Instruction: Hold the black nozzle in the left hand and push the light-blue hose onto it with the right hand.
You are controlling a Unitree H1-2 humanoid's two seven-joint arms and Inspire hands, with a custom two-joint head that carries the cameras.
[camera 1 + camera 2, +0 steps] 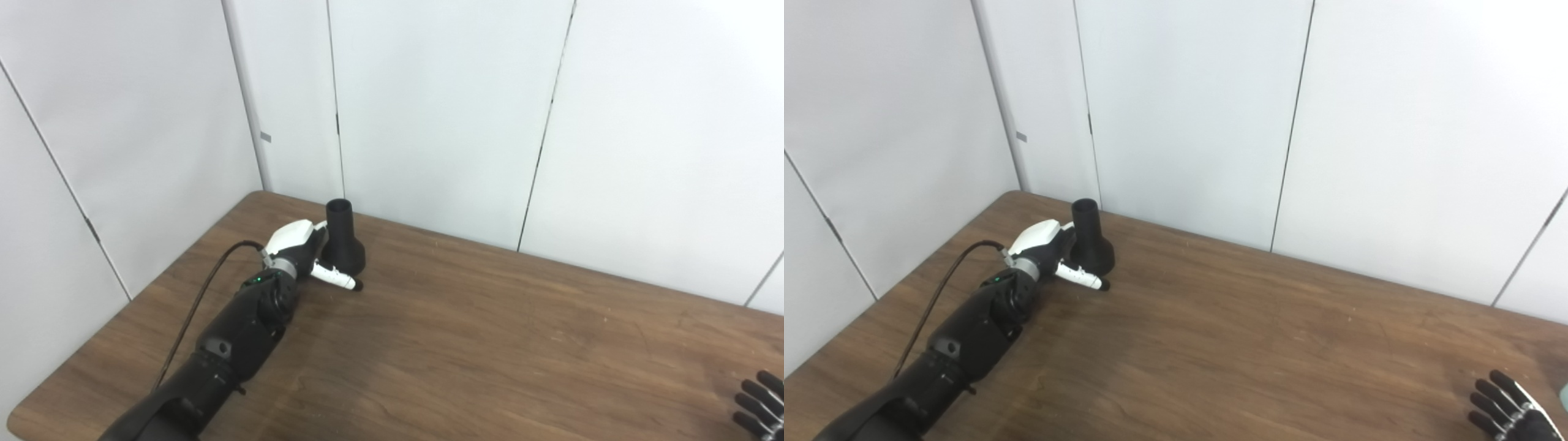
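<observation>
The black nozzle [343,240] stands upright on its wide base at the table's back left, narrow end up. My left hand [301,250], white-backed, sits against the nozzle's left side. Its thumb [334,277] stretches along the front of the base, and the other fingers are hidden behind the nozzle. The nozzle rests on the table and the hand is not closed on it. My right hand [1508,409] lies at the bottom right corner with its black fingers spread and nothing in them. A pale blue sliver [1564,397] shows at the right edge, too small to identify.
The brown wooden table [490,343] runs from the back-left corner across the view. White wall panels [441,110] stand close behind it. A black cable [196,306] loops along my left forearm.
</observation>
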